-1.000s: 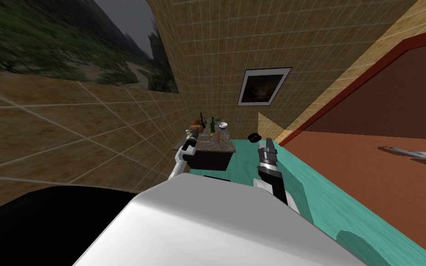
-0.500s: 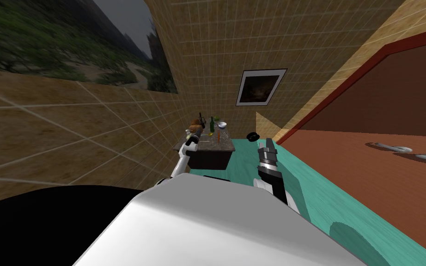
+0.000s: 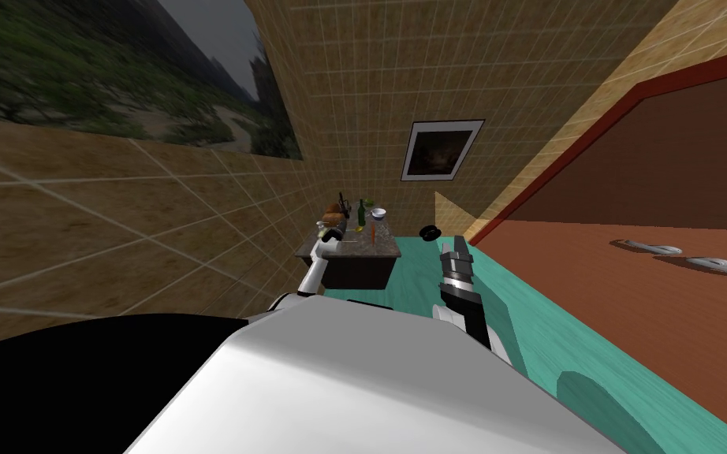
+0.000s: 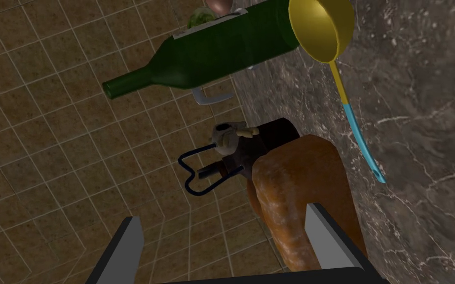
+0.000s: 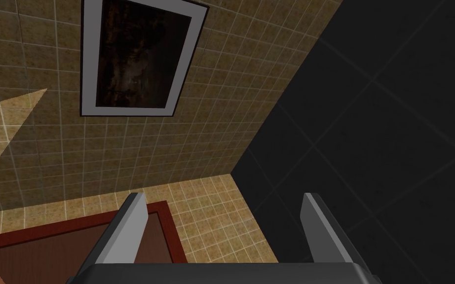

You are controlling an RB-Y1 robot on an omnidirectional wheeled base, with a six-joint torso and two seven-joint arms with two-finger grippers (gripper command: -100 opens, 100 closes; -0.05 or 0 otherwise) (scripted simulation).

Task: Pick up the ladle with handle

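The ladle (image 4: 319,27) has a yellow bowl and a thin stem ending in a blue handle. It lies on the dark marbled table top (image 4: 419,123). My left gripper (image 4: 226,241) is open, and its fingers (image 4: 129,244) hold nothing. It hovers by a brown loaf-like lump (image 4: 295,187), and the ladle's handle lies a little beyond one finger, off to the side. In the head view my left gripper (image 3: 336,229) is over the near left part of the small table (image 3: 370,249). My right gripper (image 3: 453,249) is open, held up beside the table.
A green bottle (image 4: 207,52) stands right by the ladle's bowl. A dark tool with a wire loop (image 4: 219,160) sits beyond the loaf. A white bowl (image 3: 380,213) and an orange carrot (image 3: 373,233) are also on the table. A black object (image 3: 431,232) lies on the teal floor.
My left arm has stretched forward, carrying the gripper further over the table. The head view has swung slightly. The right arm has stayed put.
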